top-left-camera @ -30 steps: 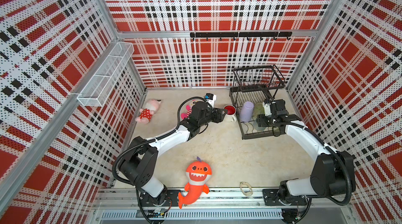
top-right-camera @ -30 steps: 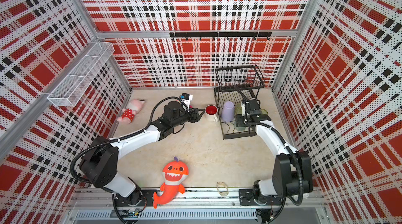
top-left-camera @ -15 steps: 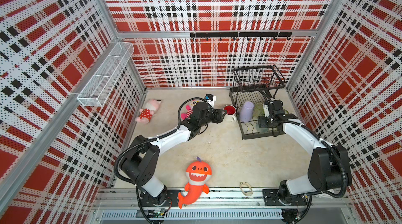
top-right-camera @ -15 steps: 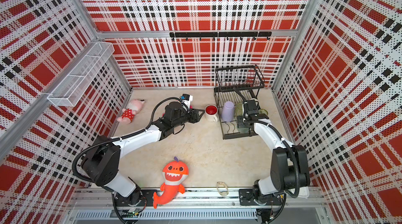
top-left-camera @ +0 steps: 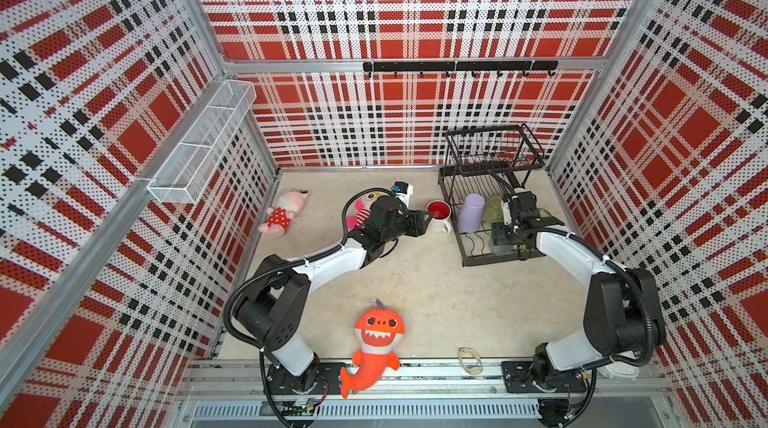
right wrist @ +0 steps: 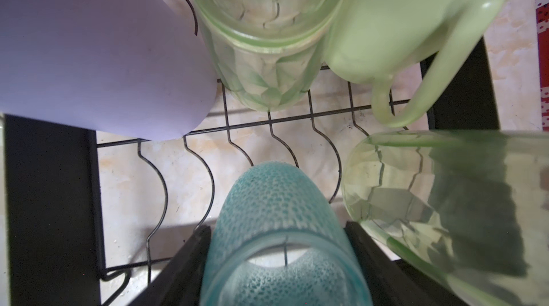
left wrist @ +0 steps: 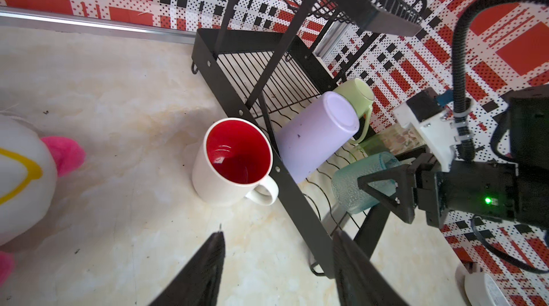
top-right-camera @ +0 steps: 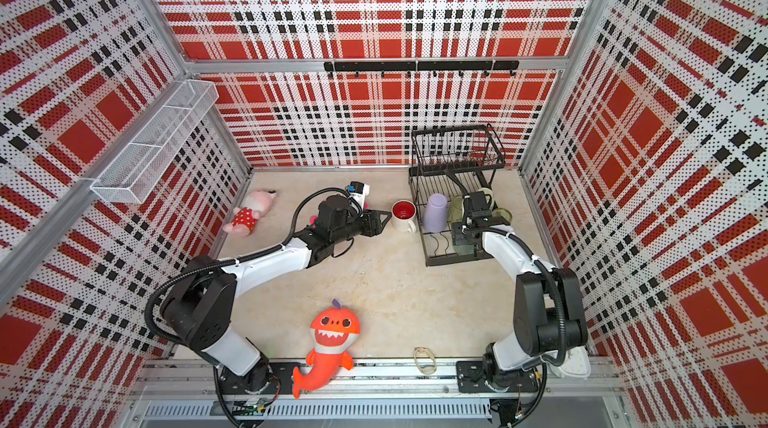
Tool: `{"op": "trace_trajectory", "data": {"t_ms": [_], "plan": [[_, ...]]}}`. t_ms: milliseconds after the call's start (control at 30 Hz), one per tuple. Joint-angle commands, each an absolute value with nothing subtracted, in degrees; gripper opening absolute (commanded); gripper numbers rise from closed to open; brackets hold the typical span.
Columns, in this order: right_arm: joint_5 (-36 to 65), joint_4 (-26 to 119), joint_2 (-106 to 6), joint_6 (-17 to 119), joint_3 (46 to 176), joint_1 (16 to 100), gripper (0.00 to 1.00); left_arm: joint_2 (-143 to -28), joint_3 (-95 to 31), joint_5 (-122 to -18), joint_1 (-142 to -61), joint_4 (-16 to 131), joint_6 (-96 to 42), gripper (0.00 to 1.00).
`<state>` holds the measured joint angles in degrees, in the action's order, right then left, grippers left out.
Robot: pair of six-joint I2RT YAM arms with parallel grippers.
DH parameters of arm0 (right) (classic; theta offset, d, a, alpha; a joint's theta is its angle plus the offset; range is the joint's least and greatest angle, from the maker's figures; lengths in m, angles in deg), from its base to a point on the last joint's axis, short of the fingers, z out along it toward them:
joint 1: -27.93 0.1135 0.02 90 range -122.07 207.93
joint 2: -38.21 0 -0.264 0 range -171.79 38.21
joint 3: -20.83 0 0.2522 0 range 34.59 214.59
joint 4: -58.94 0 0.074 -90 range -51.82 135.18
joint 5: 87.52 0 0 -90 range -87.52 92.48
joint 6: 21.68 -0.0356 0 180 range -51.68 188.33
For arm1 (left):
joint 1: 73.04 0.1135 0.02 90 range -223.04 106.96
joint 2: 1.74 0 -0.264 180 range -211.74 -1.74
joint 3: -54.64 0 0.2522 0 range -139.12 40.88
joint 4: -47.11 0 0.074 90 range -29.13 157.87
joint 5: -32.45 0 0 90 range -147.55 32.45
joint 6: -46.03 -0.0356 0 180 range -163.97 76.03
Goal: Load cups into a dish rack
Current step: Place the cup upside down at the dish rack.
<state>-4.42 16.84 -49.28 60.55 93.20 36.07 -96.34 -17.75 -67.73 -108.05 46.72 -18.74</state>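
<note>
White outside and glossy red inside, the last mug [top-left-camera: 439, 216] stands upright on the bench [top-left-camera: 415, 280], mouth up. It is just beside the outer left rail of the black wire rack [left wrist: 301, 206]; whether it touches the rail cannot be told. Every other cup is already on the rack's lower tier: a lavender one [left wrist: 315, 138] tipped base-up against the wires, a pale-green mug [right wrist: 401, 16], two clear green tumblers [right wrist: 261, 37] [right wrist: 430, 200], and a teal cup [right wrist: 276, 224].

The left arm [top-left-camera: 332, 260] is stretched low across the bench. Its jaws are apart and empty, aimed at the mug from the side away from the rack. In the left wrist view the two dark fingertips [left wrist: 208, 266] frame a gap, and the mug sits a little way ahead of it, set off toward one finger rather than centred. The mug's long axis is vertical, so a level approach would meet its round wall. Its handle [left wrist: 264, 194] turns toward the front of the bench, close along the rail and partly facing the jaws.

The right jaws appear clamped on the teal cup, one finger pressed to each side, low over the wavy wires inside the rack. That arm [top-left-camera: 569, 247] is busy and has the rack between it and the mug, so the left arm is plainly the nearer. The likely difficulty is the tight space between mug and rail for the far finger.
</note>
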Motion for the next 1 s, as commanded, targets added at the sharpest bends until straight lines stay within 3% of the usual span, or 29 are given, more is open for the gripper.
{"op": "trace_trajectory", "data": {"t_ms": [0, 800, 833, 967], "plan": [[-4.99, 19.25, -49.49, 60.24, 93.92, 36.28, 0.71, -97.98, -19.97, -64.64, -107.76, 45.71, -19.27, 0.62], [-1.36, 18.44, -39.55, 60.51, 93.04, 36.31, 0.95, -113.56, -35.16, -58.65, -107.85, 55.69, -19.88, 0.72], [-0.91, 18.38, -39.01, 60.45, 92.99, 36.30, 1.00, -114.15, -35.68, -58.25, -107.98, 56.13, -20.03, 0.72], [-0.09, 19.49, -36.57, 60.41, 92.25, 36.28, 1.00, -116.36, -38.37, -57.49, -108.25, 58.54, -20.84, 0.73]]}}
